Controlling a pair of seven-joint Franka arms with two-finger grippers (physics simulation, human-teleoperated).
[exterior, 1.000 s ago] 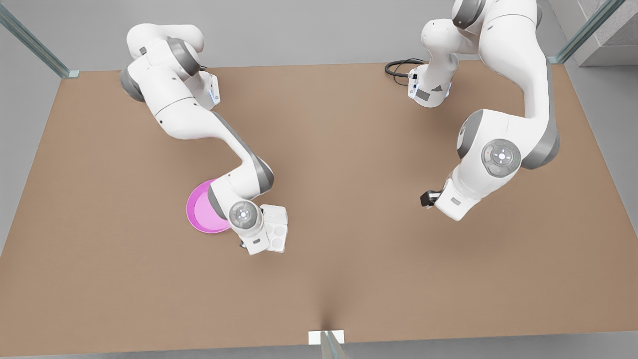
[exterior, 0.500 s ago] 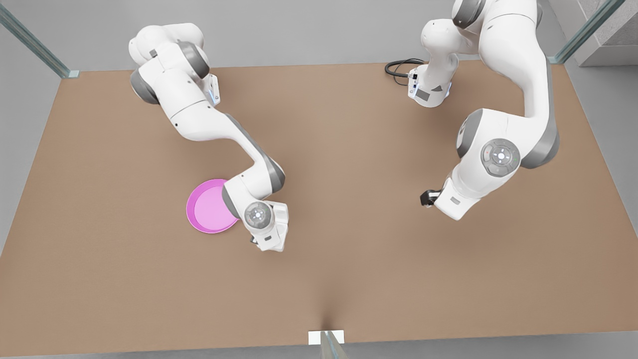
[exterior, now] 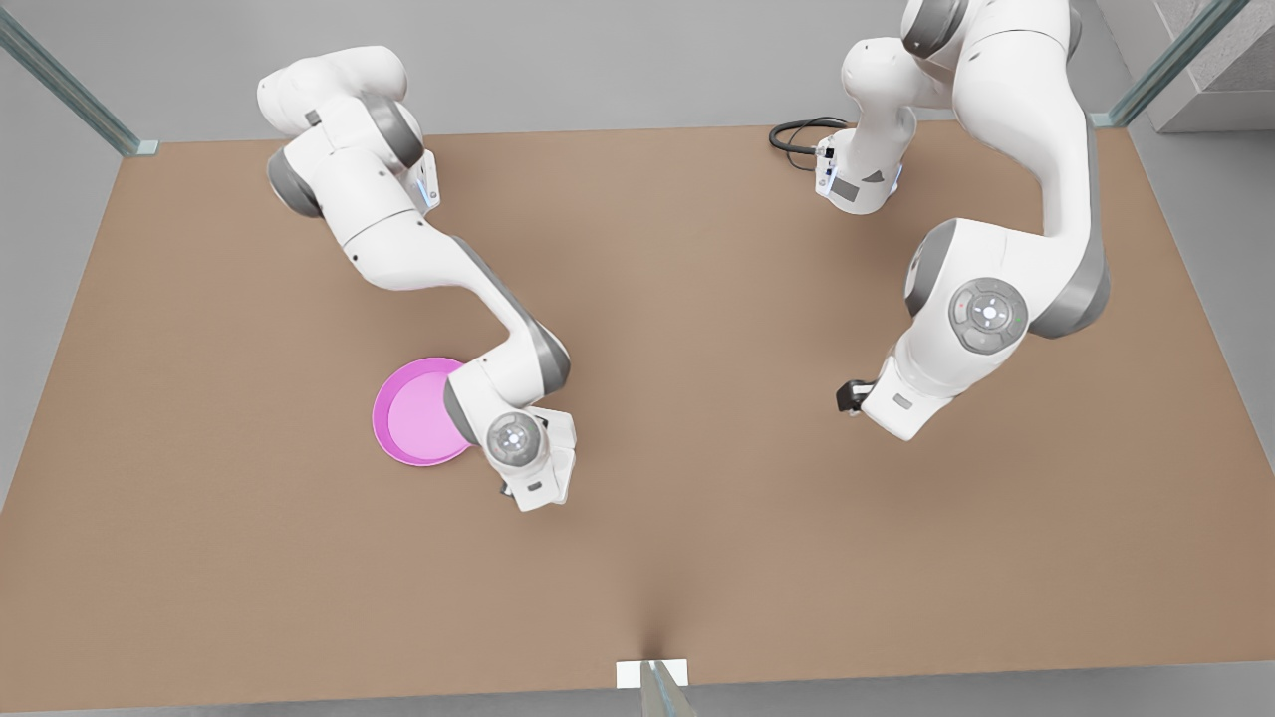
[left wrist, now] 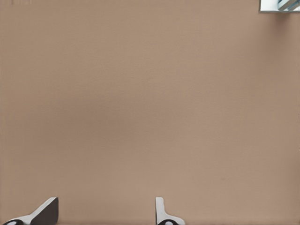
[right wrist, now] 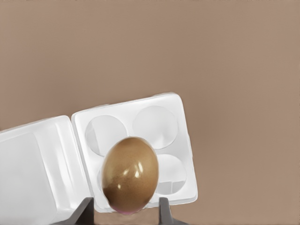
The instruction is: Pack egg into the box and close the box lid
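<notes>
The right gripper (right wrist: 123,206), its jaws grasping the egg (right wrist: 130,174), hovers above the box (right wrist: 140,140); four cups empty, box lid (right wrist: 37,168) open. The left gripper (left wrist: 105,213), jaws released, waits over bare counter (left wrist: 150,93).

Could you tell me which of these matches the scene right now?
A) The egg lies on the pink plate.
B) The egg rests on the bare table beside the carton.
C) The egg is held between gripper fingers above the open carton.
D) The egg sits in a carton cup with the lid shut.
C: in the right wrist view the egg sits between the right gripper fingers, over the box with its cups empty and the box lid folded open.
</notes>
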